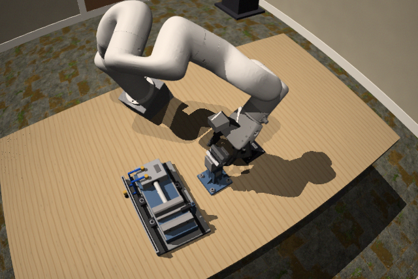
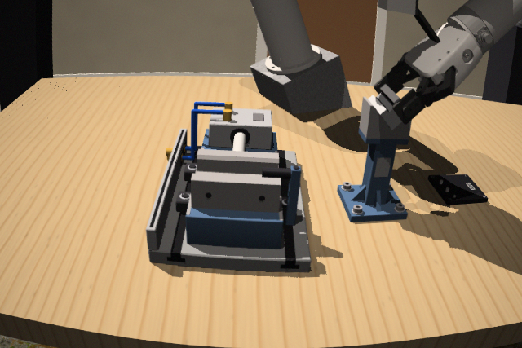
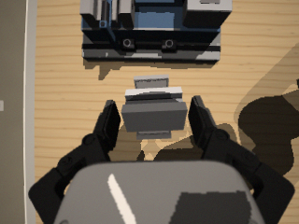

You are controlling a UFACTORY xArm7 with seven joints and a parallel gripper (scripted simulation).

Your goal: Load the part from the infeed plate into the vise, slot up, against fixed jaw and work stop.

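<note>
1. While the top view is giving the widest look at the table (image 1: 304,93), the arm's wrist and gripper (image 1: 219,154) are covering most of the V-block (image 1: 213,181), so only its blue foot and part of the post are showing. The part (image 1: 211,161) is appearing as a pale grey patch under the gripper body; its slot cannot be made out here. The infeed plate (image 1: 255,154) is lying in shadow behind the wrist and is largely hidden. The vise (image 1: 165,201) is standing well apart to the left, its jaws open.

2. As the exterior view is looking from the side, the part (image 2: 375,118) is lying tilted in the top of the V-block (image 2: 375,184). The gripper (image 2: 402,102) is hanging over the part's upper right end with fingers spread wide and gripping nothing; whether the pads are touching the part cannot be told. The infeed plate (image 2: 457,188) is lying bare on the table, near the V-block's foot. The upper arm is cut off by the frame.

3. Where the wrist view is looking down, the part (image 3: 154,116) is sitting between the two fingers, with a visible gap on each side. The vise (image 3: 149,28) is cut off at the top edge.
</note>
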